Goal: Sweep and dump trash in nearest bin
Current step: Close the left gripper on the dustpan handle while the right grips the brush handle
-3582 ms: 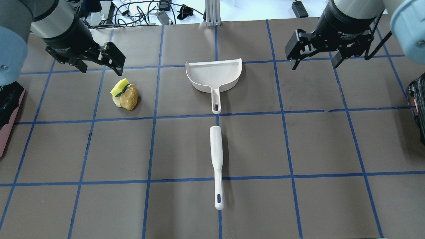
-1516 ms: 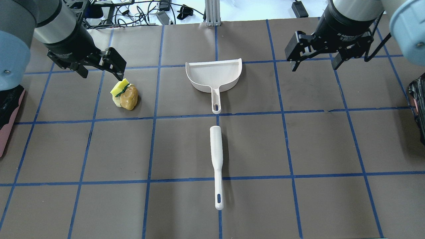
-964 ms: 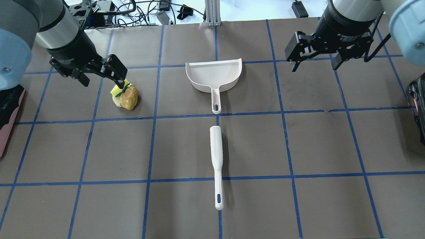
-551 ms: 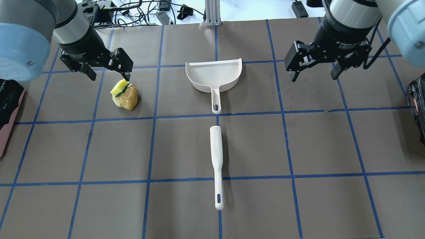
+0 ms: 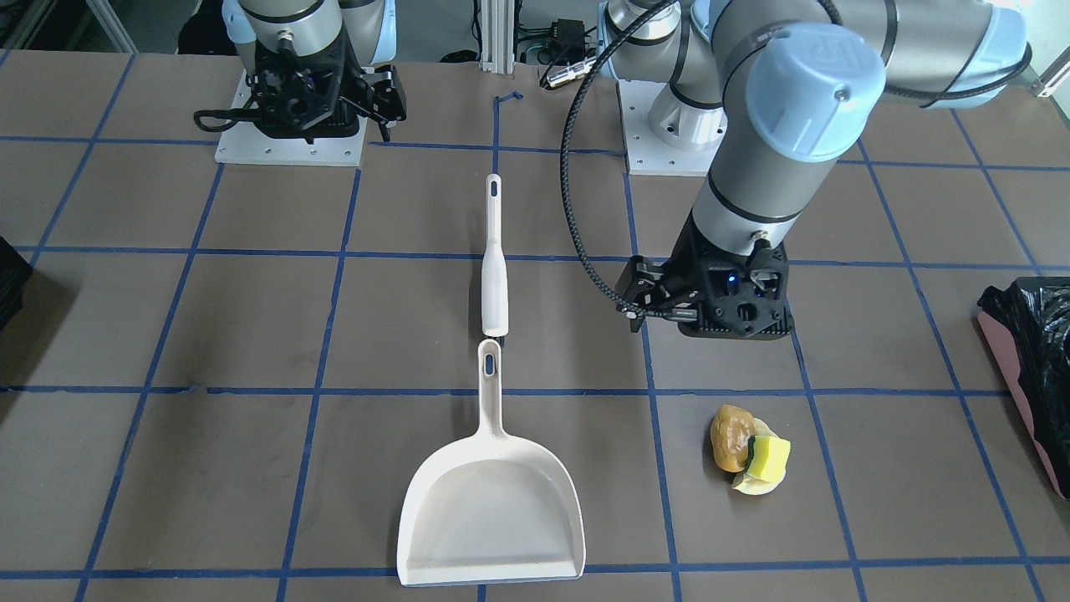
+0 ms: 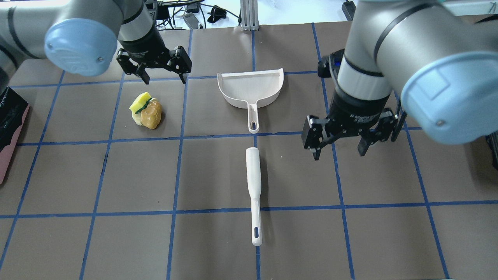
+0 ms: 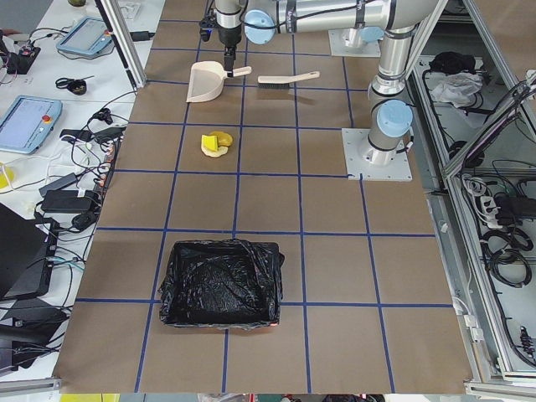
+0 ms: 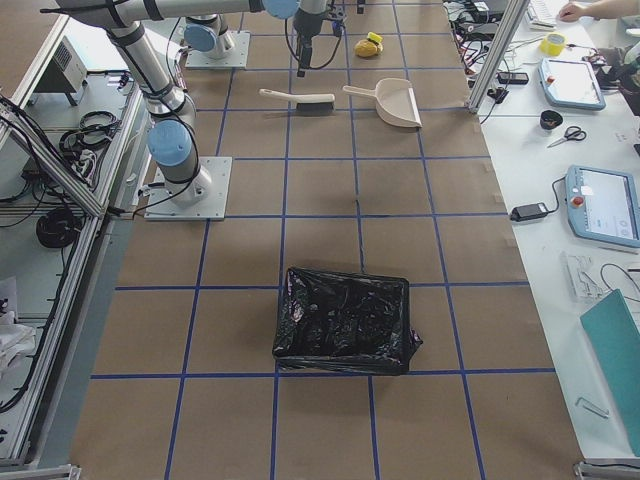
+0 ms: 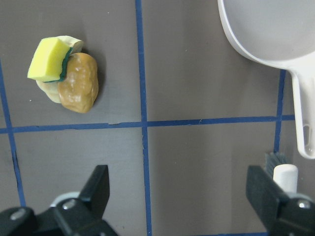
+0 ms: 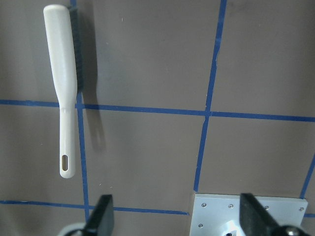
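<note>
From overhead you see the trash [image 6: 146, 112] lying on the table [image 6: 116, 241] left of the dustpan [image 6: 251, 89], with the bin [image 6: 9, 128] at the far left edge. The left gripper [image 6: 164, 77] hangs near the trash with jaws spread wide and empty, and the right gripper [image 6: 338, 152], equally wide and empty, hangs beside the brush [image 6: 253, 186]. Facing the robot, you find the trash between dustpan and bin, apart from both; the left-end side view shows it well apart from the bin; your left wrist camera looks down between wide-set jaws at trash and dustpan, the right at the brush.
</note>
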{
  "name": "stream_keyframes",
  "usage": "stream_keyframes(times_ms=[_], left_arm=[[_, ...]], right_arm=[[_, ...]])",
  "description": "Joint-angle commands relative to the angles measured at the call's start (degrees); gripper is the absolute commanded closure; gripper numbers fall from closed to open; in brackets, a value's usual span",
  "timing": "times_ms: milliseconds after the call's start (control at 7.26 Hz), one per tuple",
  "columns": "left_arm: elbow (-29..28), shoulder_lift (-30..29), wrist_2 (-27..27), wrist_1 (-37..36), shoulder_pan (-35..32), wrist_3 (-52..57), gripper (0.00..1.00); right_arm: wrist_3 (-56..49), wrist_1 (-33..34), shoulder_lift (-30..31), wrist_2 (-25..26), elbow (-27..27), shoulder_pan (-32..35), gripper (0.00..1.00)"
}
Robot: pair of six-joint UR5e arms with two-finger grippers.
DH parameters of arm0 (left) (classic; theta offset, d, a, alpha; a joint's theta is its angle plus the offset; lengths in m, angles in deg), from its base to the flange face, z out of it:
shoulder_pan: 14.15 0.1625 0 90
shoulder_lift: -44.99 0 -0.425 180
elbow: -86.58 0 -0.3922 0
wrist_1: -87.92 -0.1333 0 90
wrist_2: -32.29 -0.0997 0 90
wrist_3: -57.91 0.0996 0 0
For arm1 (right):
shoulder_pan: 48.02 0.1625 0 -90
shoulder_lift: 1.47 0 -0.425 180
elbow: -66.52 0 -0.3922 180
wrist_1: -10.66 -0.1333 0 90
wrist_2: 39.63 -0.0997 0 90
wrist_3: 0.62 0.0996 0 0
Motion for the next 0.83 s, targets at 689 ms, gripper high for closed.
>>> stream_keyframes(times_ms=[689], left_arm=[[-6.69,-18.79,3.14,-11.01,-11.59,-15.91,0.07]], right_arm=[[24.10,34.67,-8.96,-0.09,20.42,24.19,0.05]])
